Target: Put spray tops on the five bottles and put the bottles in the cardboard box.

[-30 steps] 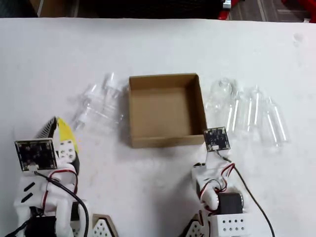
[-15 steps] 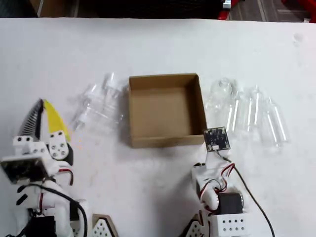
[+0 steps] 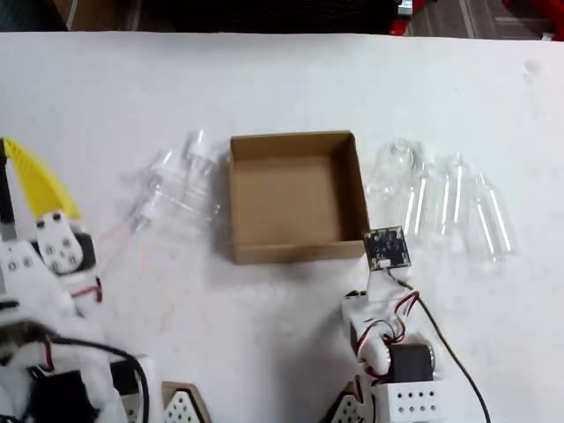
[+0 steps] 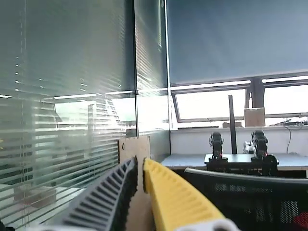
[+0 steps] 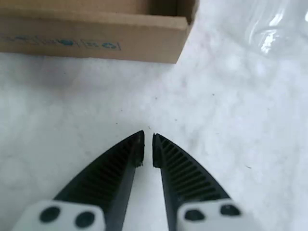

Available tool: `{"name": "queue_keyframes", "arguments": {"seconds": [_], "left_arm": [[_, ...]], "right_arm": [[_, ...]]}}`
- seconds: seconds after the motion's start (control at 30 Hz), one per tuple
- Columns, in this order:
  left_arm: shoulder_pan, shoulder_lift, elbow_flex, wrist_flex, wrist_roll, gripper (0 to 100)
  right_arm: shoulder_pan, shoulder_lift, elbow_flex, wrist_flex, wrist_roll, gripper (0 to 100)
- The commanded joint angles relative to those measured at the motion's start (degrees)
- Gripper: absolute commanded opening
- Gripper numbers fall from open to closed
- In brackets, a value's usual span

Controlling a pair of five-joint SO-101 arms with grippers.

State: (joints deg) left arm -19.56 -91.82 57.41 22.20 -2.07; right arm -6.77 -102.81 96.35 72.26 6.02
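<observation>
On the desk (image 3: 282, 79), the empty cardboard box (image 3: 295, 196) sits between spray tops (image 3: 176, 189) and uncapped bottles (image 3: 449, 211). Left pincer (image 4: 139, 161) and right pincer (image 5: 148, 137) are closed, holding nothing. Capping appears unstarted; next, a pincer must open around a top.

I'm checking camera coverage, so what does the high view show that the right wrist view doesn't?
High view: spray tops left of the box, bottles in a row right of it, the box's empty inside. Right wrist view: the right gripper, shut, over the table. Both: the box's near wall and part of one of the bottles.
</observation>
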Motion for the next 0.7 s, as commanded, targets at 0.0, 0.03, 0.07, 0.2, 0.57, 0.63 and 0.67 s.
{"name": "queue_keyframes", "arguments": {"seconds": [0.0,0.03,0.07,0.2,0.57,0.63,0.67], "left_arm": [[-0.31,18.86,-15.56,7.91,3.52,2],[-0.31,23.25,-18.81,10.73,5.01,2],[-0.31,27.38,-22.07,13.89,6.15,2],[-0.31,42.33,-36.92,29.27,9.32,2],[-0.31,77.93,-79.91,74.29,21.27,2],[-0.40,82.07,-83.60,78.42,21.19,2],[-0.40,83.82,-84.40,79.56,21.19,2]], "right_arm": [[0.04,-0.31,0.53,0.40,0.44,1.5],[0.04,-0.31,0.53,0.40,0.44,1.5],[0.04,-0.31,0.53,0.40,0.44,1.5],[0.04,-0.31,0.53,0.40,0.44,1.5],[0.13,-0.31,0.53,0.40,0.44,1.5],[0.13,-0.31,0.53,0.40,0.44,1.5],[0.13,-0.31,0.53,0.40,0.44,1.5]]}}
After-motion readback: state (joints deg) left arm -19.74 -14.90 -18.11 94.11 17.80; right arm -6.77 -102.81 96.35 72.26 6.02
